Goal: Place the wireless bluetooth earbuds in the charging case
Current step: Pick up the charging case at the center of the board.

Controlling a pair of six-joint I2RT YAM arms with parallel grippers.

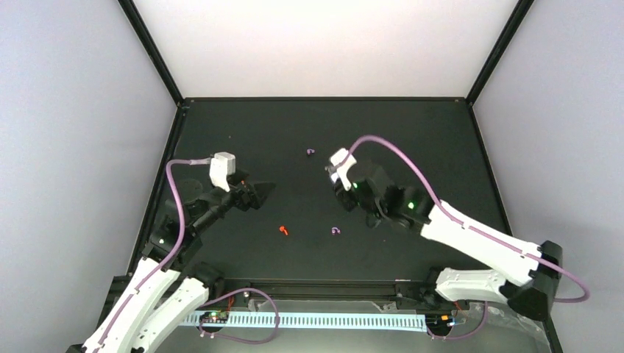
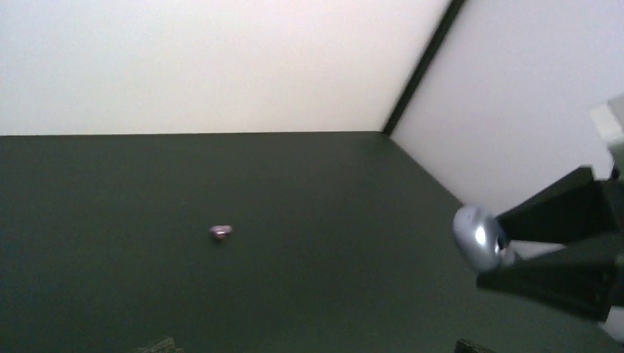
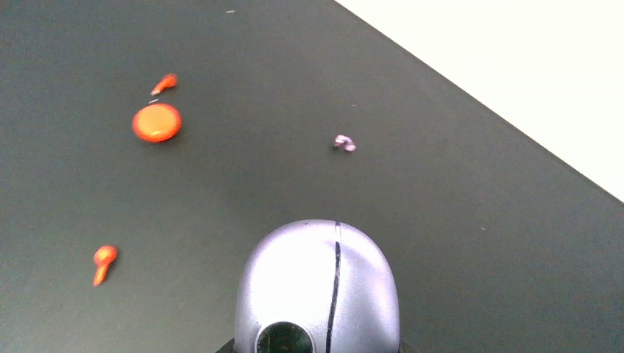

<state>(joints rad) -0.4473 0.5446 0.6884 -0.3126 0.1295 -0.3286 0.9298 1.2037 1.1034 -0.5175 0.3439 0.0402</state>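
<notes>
On the tabletop [image 1: 412,132], seen from above, lavender earbuds [image 1: 310,152] and a red earbud [image 1: 283,230] lie loose; from the left wrist, the left jaws stand spread while the right jaws pinch a silver charging case [image 2: 477,237]; from the right wrist that case looks closed, so opening it seems next.

Light is being bounced off the smooth, shiny silver case [image 3: 318,287], like hard plastic. No shine is being given by the dull, dark table [image 3: 478,243]. The orange bud [image 3: 104,256] is being seen as glossy.
</notes>
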